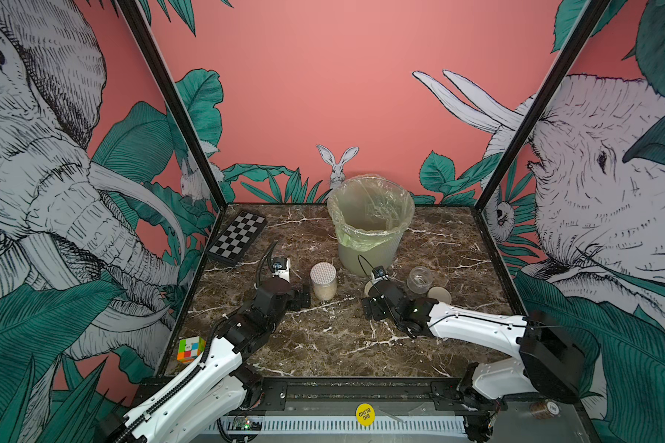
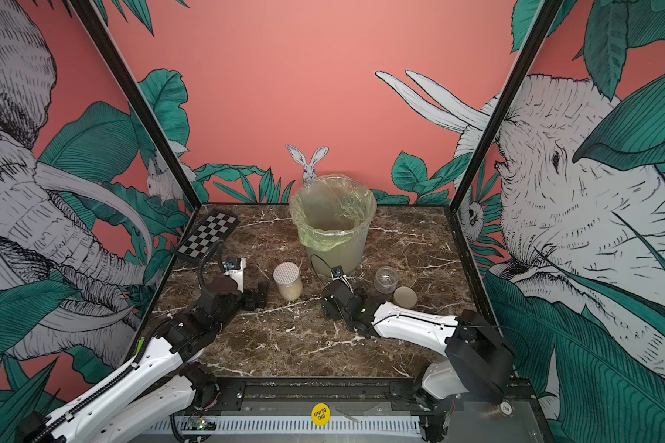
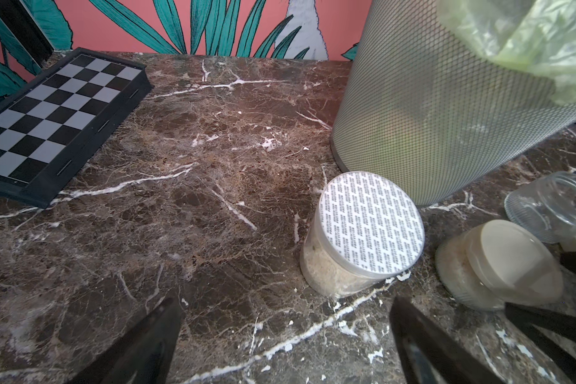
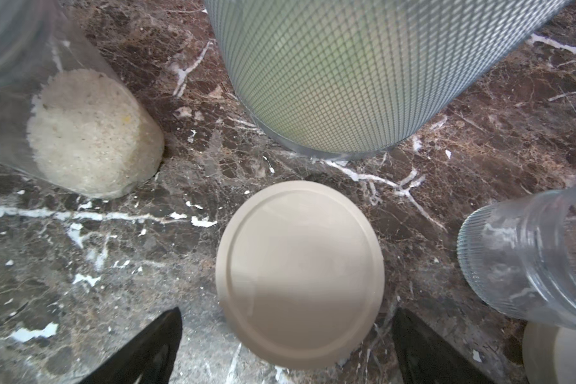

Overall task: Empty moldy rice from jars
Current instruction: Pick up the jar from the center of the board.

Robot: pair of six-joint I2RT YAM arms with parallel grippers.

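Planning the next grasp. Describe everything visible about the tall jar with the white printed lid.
The tall jar is a clear, round, plastic-looking cylinder, upright on the marble table, closed by a flat white lid printed with small grey marks. Off-white rice fills its lower part. It stands near the bin, apart from it. Only the table touches it; the open left gripper sits beside it.

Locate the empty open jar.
In both top views the empty jar stands upright right of centre on the table, near the bin, with a loose beige lid beside it toward the front.
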